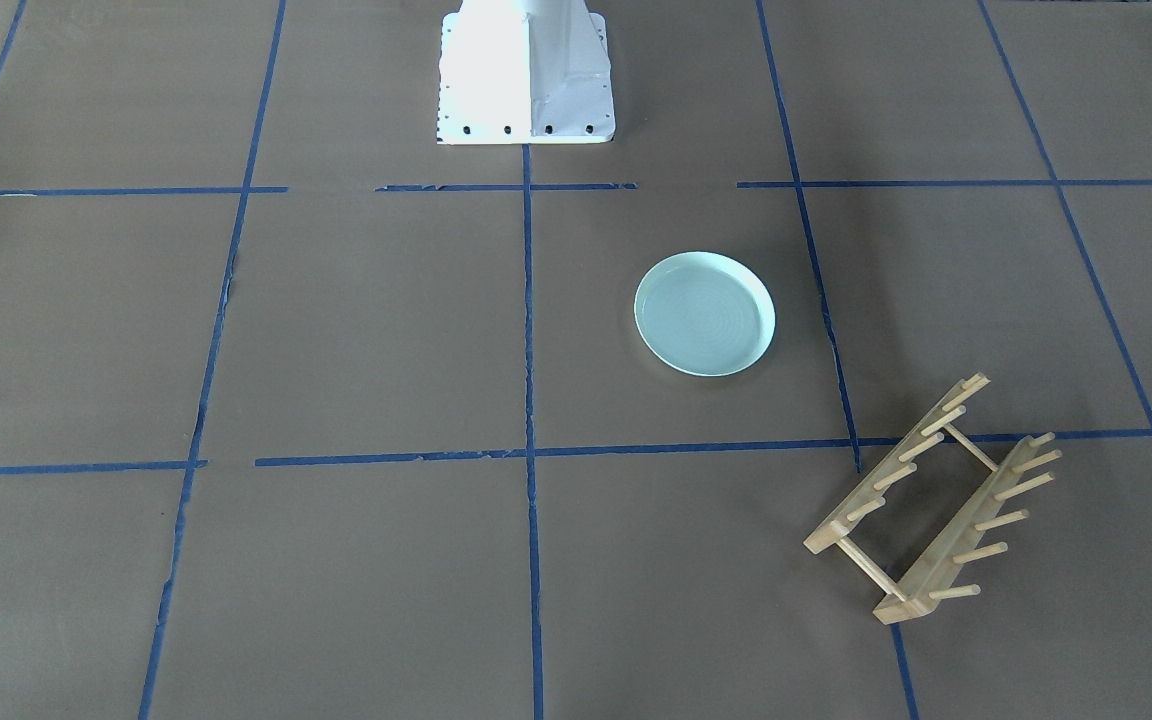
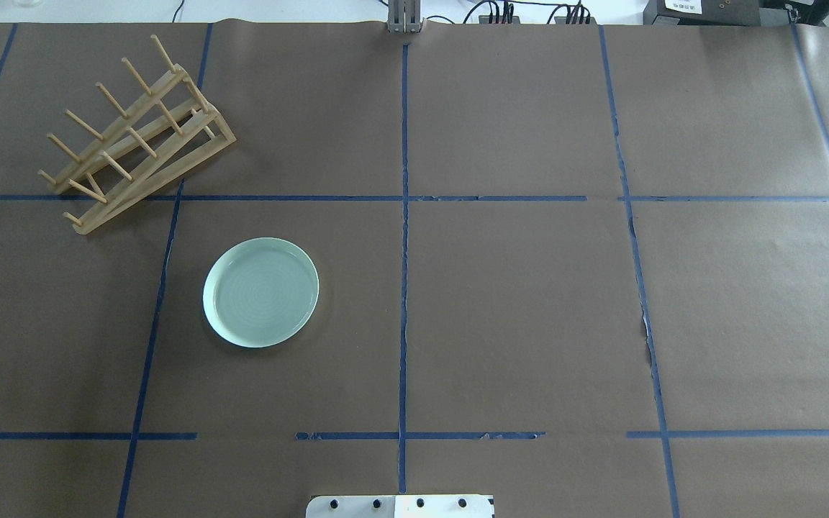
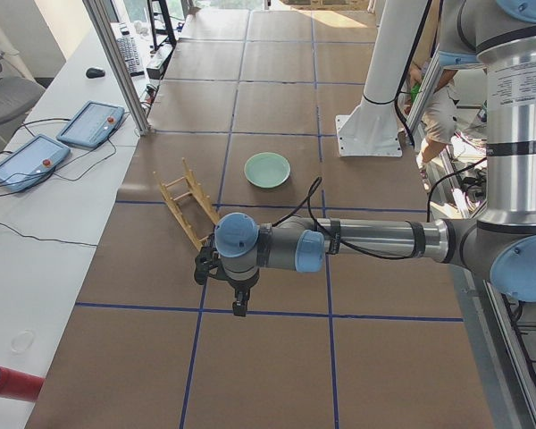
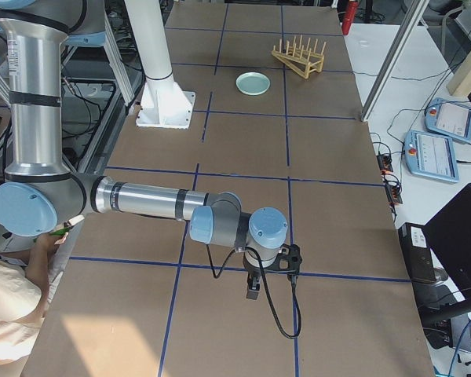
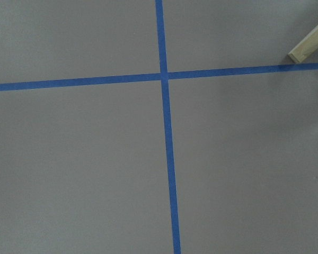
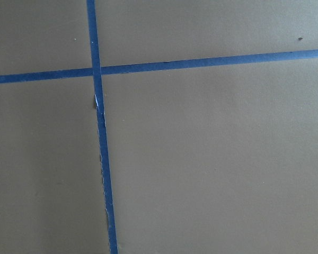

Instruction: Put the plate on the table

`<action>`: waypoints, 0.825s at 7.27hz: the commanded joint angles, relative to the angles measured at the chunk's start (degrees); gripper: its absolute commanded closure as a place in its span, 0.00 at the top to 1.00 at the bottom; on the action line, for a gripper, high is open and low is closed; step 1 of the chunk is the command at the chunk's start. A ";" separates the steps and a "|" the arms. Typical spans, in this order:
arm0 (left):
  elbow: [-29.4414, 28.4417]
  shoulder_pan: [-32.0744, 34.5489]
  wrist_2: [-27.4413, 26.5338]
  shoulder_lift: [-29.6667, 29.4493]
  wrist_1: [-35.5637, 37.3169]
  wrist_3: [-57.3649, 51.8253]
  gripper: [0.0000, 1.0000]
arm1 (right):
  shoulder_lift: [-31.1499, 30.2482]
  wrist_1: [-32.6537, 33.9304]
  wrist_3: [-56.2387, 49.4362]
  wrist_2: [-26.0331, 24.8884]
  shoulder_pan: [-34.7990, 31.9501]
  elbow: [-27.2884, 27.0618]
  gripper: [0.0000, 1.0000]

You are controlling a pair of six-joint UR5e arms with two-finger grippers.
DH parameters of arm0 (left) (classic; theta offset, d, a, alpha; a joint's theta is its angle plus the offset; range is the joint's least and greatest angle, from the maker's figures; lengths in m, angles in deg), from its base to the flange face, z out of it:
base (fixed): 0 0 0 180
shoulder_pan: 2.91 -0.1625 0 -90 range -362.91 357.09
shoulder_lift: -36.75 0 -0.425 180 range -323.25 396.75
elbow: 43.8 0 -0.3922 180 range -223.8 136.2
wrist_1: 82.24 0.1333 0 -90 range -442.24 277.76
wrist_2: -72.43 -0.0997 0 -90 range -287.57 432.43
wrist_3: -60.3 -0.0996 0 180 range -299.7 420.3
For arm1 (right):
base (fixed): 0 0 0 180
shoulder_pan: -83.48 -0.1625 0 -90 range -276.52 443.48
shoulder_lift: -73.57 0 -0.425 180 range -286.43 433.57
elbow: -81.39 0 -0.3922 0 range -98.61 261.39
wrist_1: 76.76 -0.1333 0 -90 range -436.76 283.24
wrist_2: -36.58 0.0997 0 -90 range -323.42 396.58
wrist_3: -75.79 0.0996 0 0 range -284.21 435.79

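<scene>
The pale mint-green plate [image 1: 704,314] lies flat on the brown table [image 1: 386,330], right side up and apart from the rack. It also shows in the overhead view [image 2: 261,292] and both side views [image 3: 267,169] [image 4: 253,82]. My left gripper [image 3: 238,304] hangs over the table far from the plate, seen only in the exterior left view. My right gripper [image 4: 252,289] hangs over the table's other end, seen only in the exterior right view. I cannot tell whether either is open or shut. Neither holds anything that I can see. Both wrist views show bare table with blue tape, the left one also a corner of the rack.
A light wooden peg rack [image 2: 134,137] stands empty beyond the plate, on my left [image 1: 936,500]; its corner shows in the left wrist view [image 5: 310,45]. The white robot base [image 1: 524,75] is at the table's near edge. Tablets [image 3: 58,143] lie on the side bench.
</scene>
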 commanded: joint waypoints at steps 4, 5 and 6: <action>0.15 0.16 -0.04 -0.15 -0.07 -0.13 1.00 | 0.00 0.00 0.00 0.00 0.00 -0.03 1.00; 0.15 0.16 -0.04 -0.24 -0.07 -0.13 1.00 | 0.00 0.00 0.00 0.00 0.00 0.06 1.00; 0.15 0.16 -0.04 -0.33 -0.15 -0.13 1.00 | 0.00 0.00 0.00 0.00 0.00 -0.03 1.00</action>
